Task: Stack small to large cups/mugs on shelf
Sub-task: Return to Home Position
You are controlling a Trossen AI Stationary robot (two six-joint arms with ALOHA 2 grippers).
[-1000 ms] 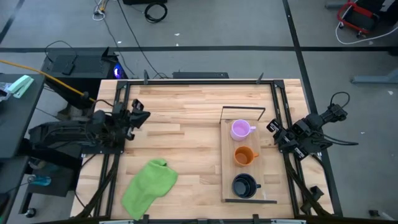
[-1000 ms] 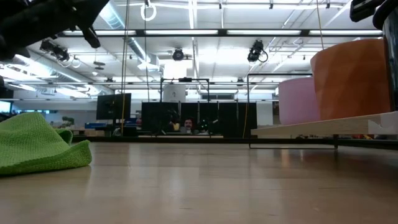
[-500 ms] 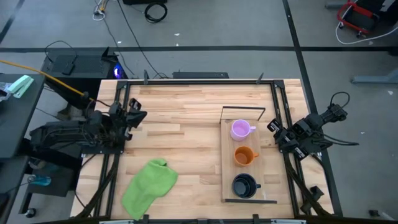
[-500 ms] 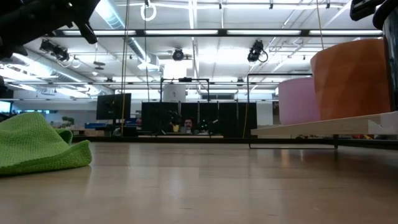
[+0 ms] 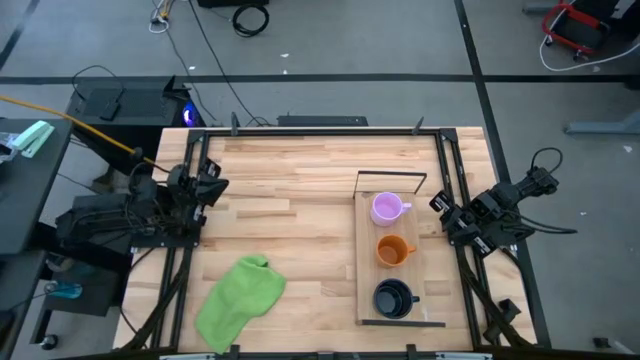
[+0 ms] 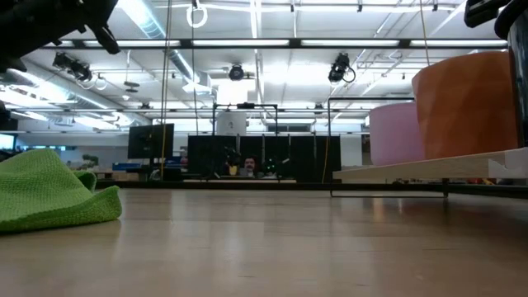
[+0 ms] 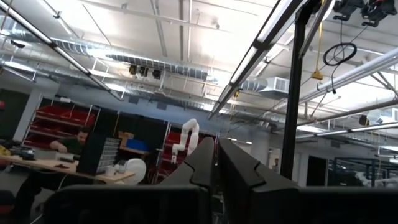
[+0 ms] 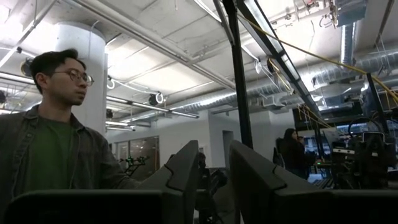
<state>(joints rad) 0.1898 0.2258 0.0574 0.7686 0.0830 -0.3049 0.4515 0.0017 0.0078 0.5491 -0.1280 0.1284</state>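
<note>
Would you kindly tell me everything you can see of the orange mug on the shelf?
The orange mug is small and facet-walled, with one handle pointing toward the table's right side. It stands upright, mouth up, on the middle of the light-wood shelf, between the purple mug and the black mug, touching neither. The low view shows its base resting flat on the board. Nothing grips it.

Pale wood shelf [image 5: 366, 272], wood tabletop [image 5: 290, 190]; nubby cloth [image 5: 240, 300].
</note>
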